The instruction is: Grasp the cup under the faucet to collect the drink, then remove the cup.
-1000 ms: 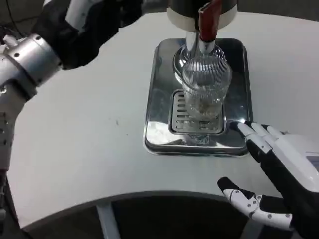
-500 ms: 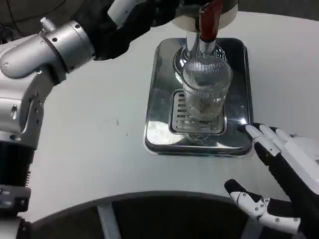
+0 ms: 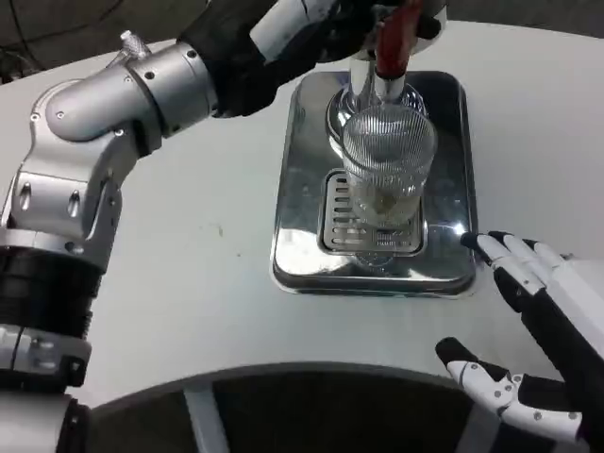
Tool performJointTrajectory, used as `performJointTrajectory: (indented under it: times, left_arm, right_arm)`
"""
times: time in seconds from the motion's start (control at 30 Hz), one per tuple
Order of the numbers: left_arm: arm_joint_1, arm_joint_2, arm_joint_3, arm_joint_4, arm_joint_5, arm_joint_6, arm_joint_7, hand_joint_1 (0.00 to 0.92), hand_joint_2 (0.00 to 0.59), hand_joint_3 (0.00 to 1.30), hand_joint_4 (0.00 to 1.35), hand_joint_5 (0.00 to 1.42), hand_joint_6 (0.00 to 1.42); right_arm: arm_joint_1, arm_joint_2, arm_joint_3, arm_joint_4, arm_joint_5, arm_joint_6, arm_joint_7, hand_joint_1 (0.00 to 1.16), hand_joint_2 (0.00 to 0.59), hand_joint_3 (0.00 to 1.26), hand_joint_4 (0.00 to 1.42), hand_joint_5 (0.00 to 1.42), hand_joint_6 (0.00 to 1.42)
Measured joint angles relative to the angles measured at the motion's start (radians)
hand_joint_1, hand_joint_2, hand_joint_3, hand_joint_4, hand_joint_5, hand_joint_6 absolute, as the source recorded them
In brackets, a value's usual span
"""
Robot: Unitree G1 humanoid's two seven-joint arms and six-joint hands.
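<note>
I see a white counter point(image 3: 189, 283) with a rounded front edge and dark floor below it. On it sits one steel drip tray point(image 3: 302, 245) with one slotted grate point(image 3: 340, 212). One ribbed clear cup point(image 3: 387, 165) stands on the grate under one red-handled faucet point(image 3: 392, 42). My left hand point(image 3: 302, 24) reaches up by the faucet; I cannot tell its grip. My right hand point(image 3: 538, 330) hovers spread, holding nothing, just right of the tray.

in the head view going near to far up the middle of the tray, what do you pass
near rim of the steel drip tray → slotted grate → ribbed clear cup → faucet's red handle
</note>
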Motion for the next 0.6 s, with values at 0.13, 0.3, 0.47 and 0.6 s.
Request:
performJointTrajectory:
  times: [0.13,0.3,0.47,0.6]
  left_arm:
    - [-0.01,-0.015,-0.011,0.043,0.022,-0.041,-0.009,0.0,0.133,0.21,0.12,0.23,0.17]
    - [-0.028,-0.02,-0.033,0.095,0.062,-0.113,-0.012,0.0,0.132,0.18,0.11,0.21,0.15]
    - [-0.031,-0.02,-0.044,0.117,0.105,-0.2,-0.016,0.0,0.132,0.12,0.05,0.16,0.11]
    - [-0.031,-0.021,-0.051,0.128,0.134,-0.247,-0.015,0.0,0.132,0.1,0.02,0.13,0.1]
  right_arm:
    - [-0.002,0.0,-0.011,0.0,0.011,-0.003,0.0,0.33,0.407,0.04,0.0,0.0,0.0]
    - [-0.004,0.0,-0.019,0.0,0.013,-0.003,0.0,0.33,0.407,0.04,0.0,0.0,0.0]
    - [-0.004,0.001,-0.018,0.0,0.015,0.002,0.0,0.33,0.407,0.04,0.0,0.0,0.0]
    - [-0.004,0.003,-0.014,0.0,0.017,0.012,0.0,0.33,0.407,0.04,0.0,0.0,0.0]
